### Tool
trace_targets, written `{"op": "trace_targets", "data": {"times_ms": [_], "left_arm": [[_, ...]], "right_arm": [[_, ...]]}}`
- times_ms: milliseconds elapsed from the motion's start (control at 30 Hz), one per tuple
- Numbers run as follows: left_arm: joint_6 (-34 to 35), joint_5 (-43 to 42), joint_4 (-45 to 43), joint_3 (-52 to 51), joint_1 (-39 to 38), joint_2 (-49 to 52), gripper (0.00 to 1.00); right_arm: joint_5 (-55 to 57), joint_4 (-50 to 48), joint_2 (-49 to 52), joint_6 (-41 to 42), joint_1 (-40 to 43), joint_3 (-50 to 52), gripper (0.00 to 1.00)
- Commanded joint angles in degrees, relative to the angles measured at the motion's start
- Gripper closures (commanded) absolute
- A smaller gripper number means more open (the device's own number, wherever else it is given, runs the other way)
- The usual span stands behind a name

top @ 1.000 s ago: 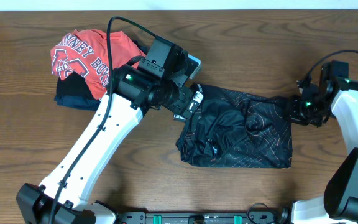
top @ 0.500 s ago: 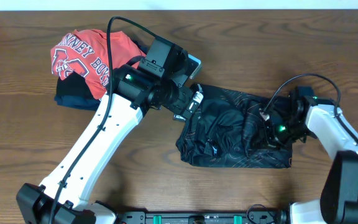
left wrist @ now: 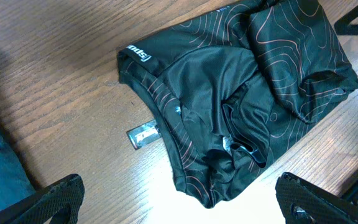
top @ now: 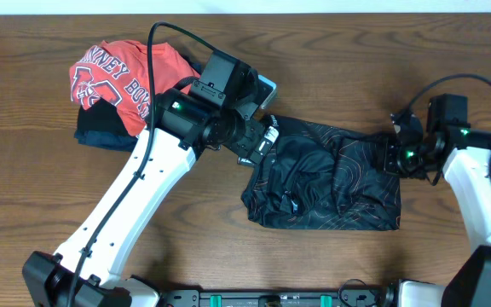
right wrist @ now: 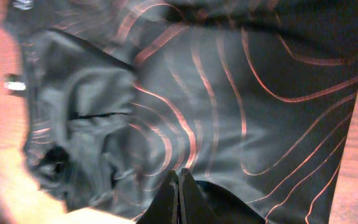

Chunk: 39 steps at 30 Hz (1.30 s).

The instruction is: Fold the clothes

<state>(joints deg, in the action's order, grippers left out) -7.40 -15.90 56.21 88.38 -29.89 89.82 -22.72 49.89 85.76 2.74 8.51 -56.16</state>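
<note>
The clothes, a black jersey (top: 326, 175) with thin wavy orange lines, lie crumpled in a rough rectangle on the wooden table, right of centre. My left gripper (top: 265, 139) hovers above the jersey's upper left corner, open wide. In the left wrist view its fingers (left wrist: 48, 202) frame the jersey (left wrist: 241, 93), whose white-lettered hem points to the upper left. My right gripper (top: 391, 155) sits at the jersey's upper right edge. In the right wrist view its jaws (right wrist: 180, 186) are pressed together just over the cloth (right wrist: 229, 93), with no fabric visible between them.
A red T-shirt (top: 118, 72) with white lettering lies on a folded navy garment (top: 101, 136) at the back left. A small grey tag (left wrist: 143, 134) lies on the wood beside the jersey's hem. The table's far edge runs along the top of the overhead view.
The right arm swept left and down over the jersey's right part, then came back to its upper right edge, jaws shut throughout. The left arm stayed still.
</note>
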Motion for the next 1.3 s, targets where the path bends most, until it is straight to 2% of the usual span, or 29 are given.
{"op": "trace_targets", "data": {"times_ms": [0, 100, 267, 333, 533, 700, 900, 1067, 1267], "left_arm": [[-0.5, 0.5, 0.2, 0.7, 0.3, -0.1, 0.0], [-0.5, 0.5, 0.3, 0.7, 0.3, -0.1, 0.0], [-0.5, 0.5, 0.2, 0.7, 0.3, -0.1, 0.0], [-0.5, 0.5, 0.2, 0.7, 0.3, -0.1, 0.0], [-0.5, 0.5, 0.3, 0.7, 0.3, -0.1, 0.0], [-0.5, 0.8, 1.6, 0.7, 0.3, -0.1, 0.0], [0.8, 5.0, 6.9, 0.2, 1.8, -0.1, 0.0], [3.7, 4.0, 8.0, -1.9, 5.8, -0.1, 0.0], [3.6, -4.0, 5.1, -6.5, 7.6, 0.5, 0.0]], "right_arm": [[3.0, -1.5, 2.8, 4.9, -1.3, 5.4, 0.99], [3.0, 0.0, 3.5, 5.1, -2.3, 8.7, 0.99], [-3.4, 16.2, 3.5, 2.1, -4.9, 9.3, 0.99], [-4.9, 18.6, 2.9, 1.4, -6.2, 9.2, 0.98], [-4.2, 9.8, -3.0, 6.9, -6.1, 6.6, 0.99], [8.8, 1.7, -5.6, 12.8, -5.3, 6.1, 0.99], [14.4, -3.6, -2.6, 13.6, -5.5, 10.2, 0.99], [8.6, -4.0, 1.3, 15.9, -6.0, 16.4, 0.99], [-0.9, -1.8, 0.4, 13.7, -8.1, 18.2, 0.99]]}}
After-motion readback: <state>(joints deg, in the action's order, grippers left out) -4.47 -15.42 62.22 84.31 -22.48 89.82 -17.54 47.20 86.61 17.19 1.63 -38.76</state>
